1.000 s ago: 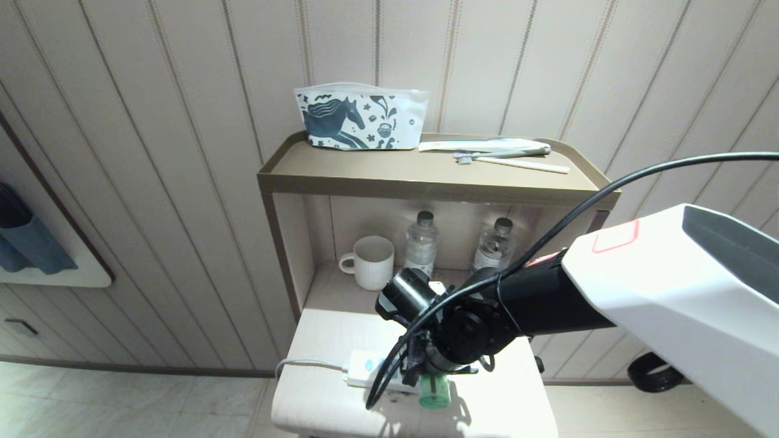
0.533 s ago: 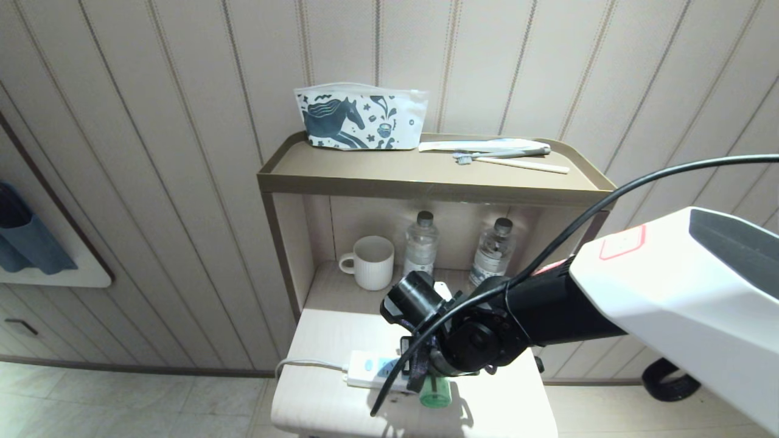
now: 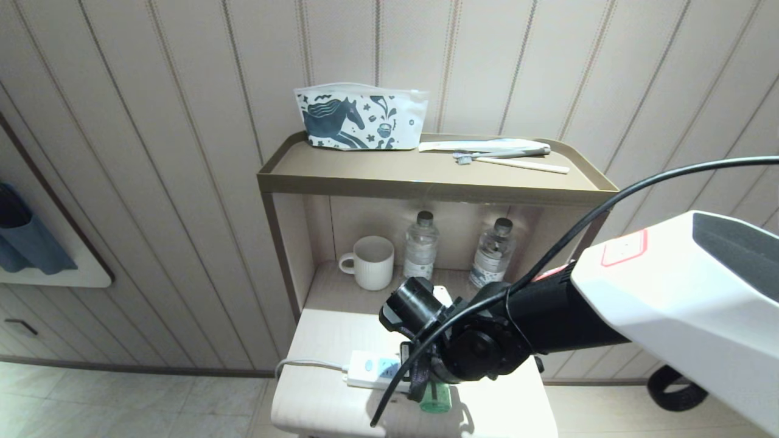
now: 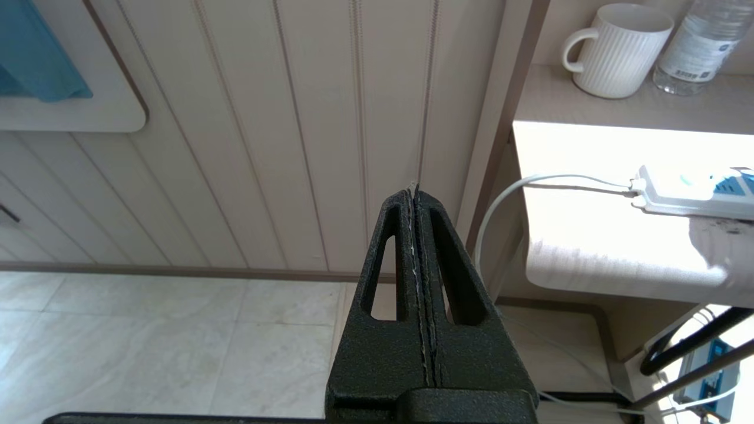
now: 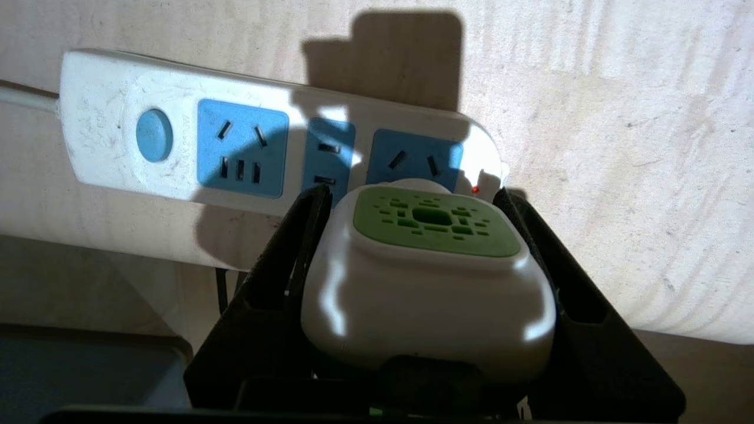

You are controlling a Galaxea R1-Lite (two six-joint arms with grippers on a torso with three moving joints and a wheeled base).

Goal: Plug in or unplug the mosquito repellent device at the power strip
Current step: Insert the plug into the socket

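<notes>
Right gripper: jaws closing on both sides of the mosquito repellent device, gripping it.
Device: sitting at the power strip, over its end socket, farthest from the button.
Left gripper: jaws pressing together, holding nothing, hanging beside the surface.

The right gripper points down, black fingers apparently clamped; the left gripper hangs pressed together.
</notes>
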